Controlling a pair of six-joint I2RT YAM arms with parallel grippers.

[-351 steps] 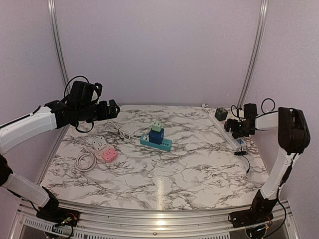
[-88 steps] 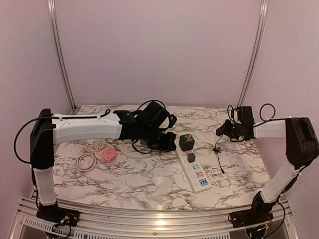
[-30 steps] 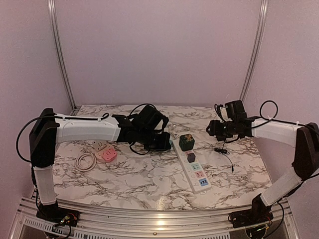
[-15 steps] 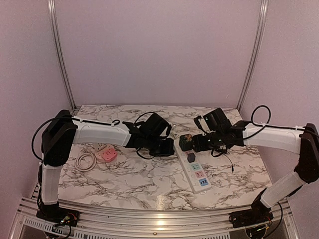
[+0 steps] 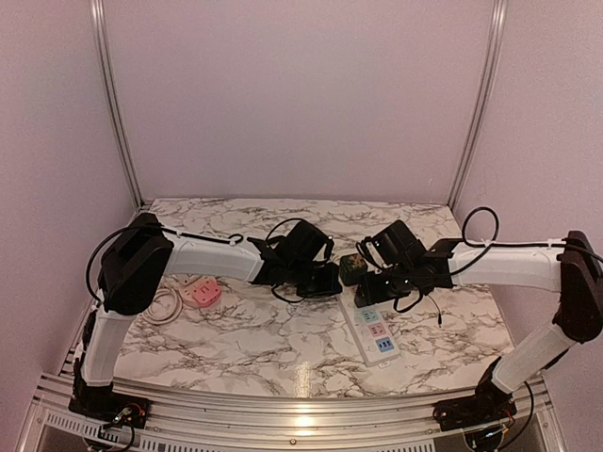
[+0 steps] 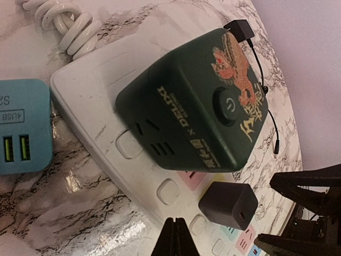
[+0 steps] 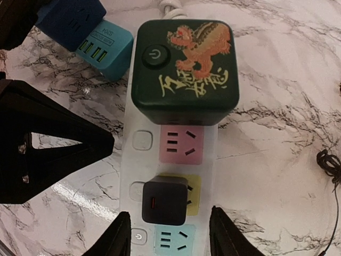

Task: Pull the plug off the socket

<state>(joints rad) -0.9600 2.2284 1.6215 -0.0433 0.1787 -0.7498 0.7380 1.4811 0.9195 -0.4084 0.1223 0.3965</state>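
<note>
A white power strip (image 5: 374, 329) (image 7: 139, 161) lies on the marble table. A small black plug (image 7: 165, 200) (image 6: 228, 205) sits in its yellow socket, below a dark green cube adapter (image 7: 184, 69) (image 6: 202, 106) (image 5: 352, 267). My right gripper (image 7: 169, 212) (image 5: 370, 290) hangs open above the plug, one finger on each side of the strip, touching nothing. In the top view it hides the plug. My left gripper (image 6: 176, 223) (image 5: 332, 282) is shut and empty, its tips at the strip's long edge, level with the plug.
A teal USB block (image 7: 104, 44) with a dark blue cube (image 7: 72, 18) lies beside the strip's far end. Pink and white adapters (image 5: 200, 294) and a coiled cable (image 5: 162, 304) lie at the left. A thin black cable (image 5: 436, 315) lies to the right.
My right arm has swung left from the table's right side to over the strip, and its jaws have narrowed. My left arm has shifted slightly right towards the strip, and its jaws have shut.
</note>
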